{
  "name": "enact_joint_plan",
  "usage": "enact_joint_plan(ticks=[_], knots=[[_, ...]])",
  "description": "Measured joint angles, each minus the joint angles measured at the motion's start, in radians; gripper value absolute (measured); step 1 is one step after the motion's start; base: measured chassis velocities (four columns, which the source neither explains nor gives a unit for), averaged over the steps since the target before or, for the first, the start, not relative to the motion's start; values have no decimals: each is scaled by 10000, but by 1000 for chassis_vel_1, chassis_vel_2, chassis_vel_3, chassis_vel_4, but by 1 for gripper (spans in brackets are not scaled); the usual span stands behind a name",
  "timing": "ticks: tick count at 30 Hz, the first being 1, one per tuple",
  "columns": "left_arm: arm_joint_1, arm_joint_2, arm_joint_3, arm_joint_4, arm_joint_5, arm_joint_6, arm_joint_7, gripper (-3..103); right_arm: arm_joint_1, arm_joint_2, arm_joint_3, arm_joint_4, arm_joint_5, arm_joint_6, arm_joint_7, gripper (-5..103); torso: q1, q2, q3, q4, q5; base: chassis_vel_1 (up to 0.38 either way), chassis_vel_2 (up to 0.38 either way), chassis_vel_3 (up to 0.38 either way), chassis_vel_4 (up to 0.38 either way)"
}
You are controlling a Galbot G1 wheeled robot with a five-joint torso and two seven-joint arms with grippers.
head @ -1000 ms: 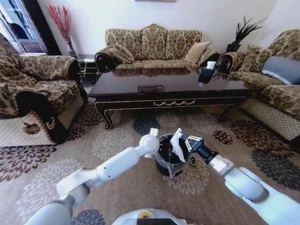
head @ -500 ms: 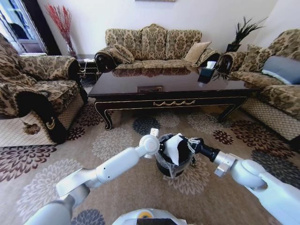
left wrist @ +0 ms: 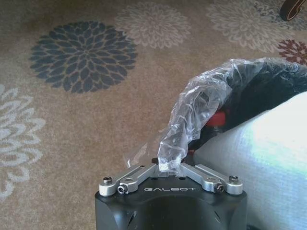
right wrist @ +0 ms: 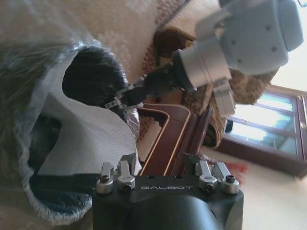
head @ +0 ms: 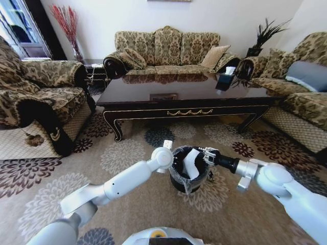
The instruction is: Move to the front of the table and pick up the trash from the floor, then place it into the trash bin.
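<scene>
The trash bin (head: 186,176), black with a shiny bag liner, stands on the carpet in front of the dark table (head: 184,92). A crumpled white paper (head: 190,163) lies inside it, leaning on the rim. My left gripper (head: 172,157) is at the bin's left rim, shut on a pulled-up fold of the clear liner (left wrist: 192,115). My right gripper (head: 206,154) hovers at the right rim, fingers spread apart and empty. In the right wrist view the paper (right wrist: 91,139) rests in the bin, clear of the open right gripper (right wrist: 163,167). A red bit (left wrist: 218,119) shows inside the bin.
Patterned sofas surround the table: an armchair (head: 36,102) on the left, a couch (head: 166,48) behind, another (head: 301,97) on the right. A tissue box (head: 225,79) stands on the table. A small dark bit (head: 210,176) lies by the bin. Open carpet lies on both sides.
My right gripper carried the white paper down from above the bin to its rim and opened. The paper now rests inside the bin. The left gripper kept hold of the liner.
</scene>
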Motion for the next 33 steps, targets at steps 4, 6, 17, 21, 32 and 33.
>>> enact_joint_plan(ticks=[4, 6, 17, 21, 32, 33], knots=[[-6, 2, -3, -8, -1, 0, -2, 0, 436, 167, 0, -11, -1346, 559, -52, 71, 0, -1, 0, 3, -1, 0, 0, 0, 0], [8, -14, -3, -42, -3, 1, -3, 0, 665, 198, 2, 53, -2008, 707, -117, 81, 0, 0, 0, -1, 0, 0, 0, 0, 0], [-61, -105, -7, -21, -30, -6, -25, 0, 1390, -299, 155, 703, -3536, 1750, -839, 100, 0, 0, 0, 0, 0, 0, 0, 0, 0], [-63, -92, -51, 27, -50, -14, -37, 0, 1446, -681, 195, 1422, -3769, 1789, -673, 100, 0, 0, 0, 0, 0, 0, 0, 0, 0], [58, -483, -176, 249, -70, -51, -94, 0, 1476, -920, 152, 1436, -4746, 1662, 630, 100, 0, 0, 0, -4, 0, 0, 0, 0, 0], [55, -469, -176, 239, -73, -52, -101, 0, 1317, -912, 198, 1396, -4181, 1669, 235, 100, 0, 0, 0, 0, 0, 0, 0, 0, 0]])
